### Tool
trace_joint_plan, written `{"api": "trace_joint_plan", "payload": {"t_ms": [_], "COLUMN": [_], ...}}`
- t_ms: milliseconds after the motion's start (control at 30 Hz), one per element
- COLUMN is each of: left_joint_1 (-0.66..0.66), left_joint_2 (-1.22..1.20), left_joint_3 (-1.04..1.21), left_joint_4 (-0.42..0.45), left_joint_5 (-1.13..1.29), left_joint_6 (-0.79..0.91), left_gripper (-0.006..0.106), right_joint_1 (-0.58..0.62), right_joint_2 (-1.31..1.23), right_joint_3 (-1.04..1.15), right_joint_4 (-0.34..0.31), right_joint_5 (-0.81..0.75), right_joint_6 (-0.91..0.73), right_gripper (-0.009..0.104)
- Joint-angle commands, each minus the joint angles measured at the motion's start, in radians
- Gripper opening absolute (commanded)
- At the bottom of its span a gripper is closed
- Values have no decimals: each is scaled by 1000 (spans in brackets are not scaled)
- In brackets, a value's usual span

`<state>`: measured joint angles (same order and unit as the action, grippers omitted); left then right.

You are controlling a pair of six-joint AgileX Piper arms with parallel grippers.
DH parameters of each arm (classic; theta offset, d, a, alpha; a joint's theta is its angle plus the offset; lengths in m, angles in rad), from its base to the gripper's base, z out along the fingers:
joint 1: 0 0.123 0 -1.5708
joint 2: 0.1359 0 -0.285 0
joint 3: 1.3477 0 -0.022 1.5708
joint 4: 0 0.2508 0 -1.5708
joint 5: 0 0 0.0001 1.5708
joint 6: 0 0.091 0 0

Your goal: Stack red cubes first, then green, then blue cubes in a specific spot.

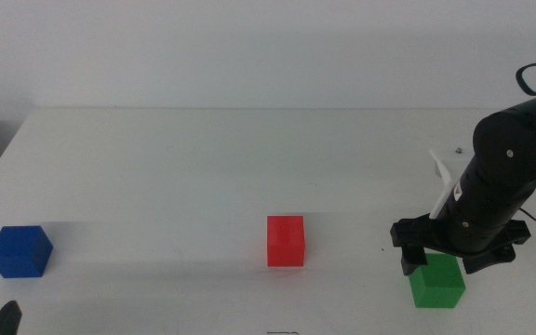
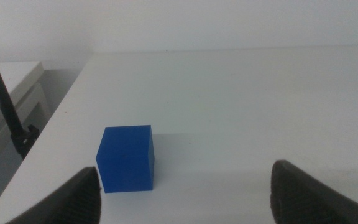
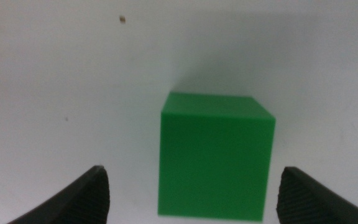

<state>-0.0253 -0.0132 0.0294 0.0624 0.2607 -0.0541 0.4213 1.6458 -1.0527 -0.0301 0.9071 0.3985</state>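
The right hand (image 1: 451, 261) is hanging low over the green cube (image 1: 437, 281) at about the four o'clock corner of the white counter (image 1: 249, 167) in the middle view, its dark arm reaching in from the three o'clock side. In the right wrist view its two jaws are standing spread wide, one on either side of the green cube (image 3: 216, 155), with clear gaps showing between each jaw and the cube's faces, so nothing is being pinched. The green cube is sitting flat on the counter.

The red cube (image 1: 285, 241) is resting on the counter near the middle of the scene, toward six o'clock, well apart from the green cube at its three o'clock side. The blue cube (image 1: 20, 251) is lying far off at about eight o'clock, near the counter's edge.

The left hand (image 2: 185, 193) is waiting just short of the blue cube (image 2: 125, 158), showing only a dark tip at the seven o'clock corner of the middle view; its jaws are standing spread apart and holding nothing.
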Motion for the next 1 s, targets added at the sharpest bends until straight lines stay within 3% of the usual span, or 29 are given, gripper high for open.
{"api": "trace_joint_plan", "payload": {"t_ms": [0, 367, 500, 733, 833, 867, 967], "left_joint_1": [-1, -1, -1, -1, -1, -1, -1], "left_joint_2": [-20, -20, -20, -20, -20, -20, -20], "left_joint_3": [-3, -3, -3, -3, -3, -3, -3], "left_joint_4": [-4, -4, -4, -4, -4, -4, -4], "left_joint_5": [-80, -80, -80, -80, -80, -80, -80], "left_joint_6": [-7, -7, -7, -7, -7, -7, -7], "left_gripper": [94, 94, 94, 94, 94, 94, 94], "right_joint_1": [-9, -29, -29, -29, -29, -22, 6], "right_joint_2": [-20, 44, 60, 86, 82, 63, 4], "right_joint_3": [-19, -19, -19, -19, -24, -38, -83], "right_joint_4": [-12, -38, -38, -38, -38, -50, -94], "right_joint_5": [-28, -44, -65, -64, -46, 4, 101], "right_joint_6": [-6, 22, 22, 22, 22, 22, 71], "right_gripper": [79, 79, 72, 48, 24, 3, -1]}}
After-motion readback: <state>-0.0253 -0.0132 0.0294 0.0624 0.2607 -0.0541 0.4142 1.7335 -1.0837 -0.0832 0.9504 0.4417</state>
